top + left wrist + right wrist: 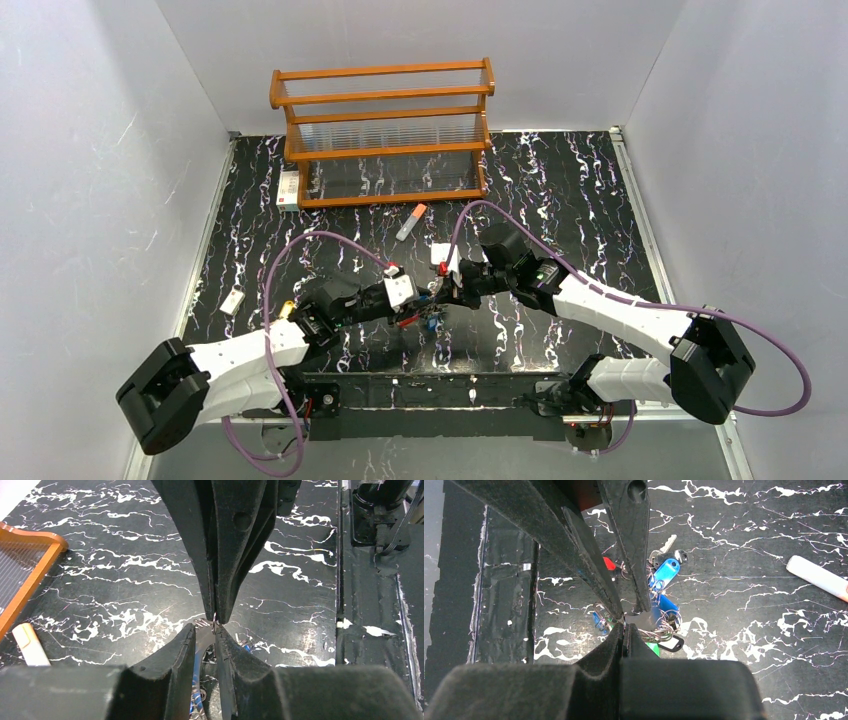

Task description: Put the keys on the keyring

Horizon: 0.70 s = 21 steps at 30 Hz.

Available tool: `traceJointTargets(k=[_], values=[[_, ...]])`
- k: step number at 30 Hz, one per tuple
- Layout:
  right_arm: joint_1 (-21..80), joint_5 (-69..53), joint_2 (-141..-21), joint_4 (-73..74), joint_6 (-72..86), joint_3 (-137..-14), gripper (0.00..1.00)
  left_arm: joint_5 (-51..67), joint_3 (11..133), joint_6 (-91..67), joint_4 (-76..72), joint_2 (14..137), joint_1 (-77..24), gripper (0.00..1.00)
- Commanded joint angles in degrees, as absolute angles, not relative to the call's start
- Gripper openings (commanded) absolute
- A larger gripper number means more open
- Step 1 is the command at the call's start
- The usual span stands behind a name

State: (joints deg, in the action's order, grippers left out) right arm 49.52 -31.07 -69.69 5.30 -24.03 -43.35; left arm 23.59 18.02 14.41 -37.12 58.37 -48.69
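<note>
Both grippers meet tip to tip over the middle of the table. My right gripper (624, 628) is shut on a thin silver wire of the keyring (215, 619); its red section (609, 563) shows behind the left fingers. My left gripper (205, 630) has its jaws narrow, with the thin silver wire at the gap between them. Under the tips lies a tangle of keys (664, 573) with blue heads, a green one (652, 648) and small wire rings. From above, the bunch (427, 320) sits just below the two fingertips.
A wooden rack (385, 130) stands at the back, a small white box (288, 187) at its left end. A grey stick with an orange cap (410, 222) lies in front of the rack. A white tag (232, 302) lies at the left; a black tag (672, 643) lies among the keys.
</note>
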Motion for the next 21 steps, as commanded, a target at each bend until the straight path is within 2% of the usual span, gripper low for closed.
traceJointTargets(k=[1,7,11,15,16,19,21], values=[[49.37,-33.44,-69.30,1.76,-24.57,-44.90,0.01,26.40,20.71,15.12,-38.82,59.79,-48.56,0.19],[49.32,-34.29,-69.60,2.18,-24.61,-45.35,0.01,27.57,21.43,15.32,-38.85,61.94,-48.52,0.13],[49.33,-34.25,-69.50,2.28,-24.85,-45.31,0.01,28.53,21.92,16.18,-38.79,62.87,-48.58,0.00],[49.34,-33.16,-69.24,1.72,-24.55,-45.30,0.01,27.03,21.85,15.64,-38.78,62.80,-48.56,0.00],[49.31,-32.20,-68.99,0.94,-23.64,-45.16,0.04,26.23,21.62,15.40,-38.81,62.45,-48.54,0.00],[49.33,-27.09,-67.30,-2.94,-20.60,-43.84,0.42,23.34,20.55,14.53,-38.76,60.21,-48.59,0.00],[49.29,-23.04,-65.35,-6.42,-19.52,-41.42,0.60,21.57,19.68,14.03,-38.63,58.33,-48.52,0.00]])
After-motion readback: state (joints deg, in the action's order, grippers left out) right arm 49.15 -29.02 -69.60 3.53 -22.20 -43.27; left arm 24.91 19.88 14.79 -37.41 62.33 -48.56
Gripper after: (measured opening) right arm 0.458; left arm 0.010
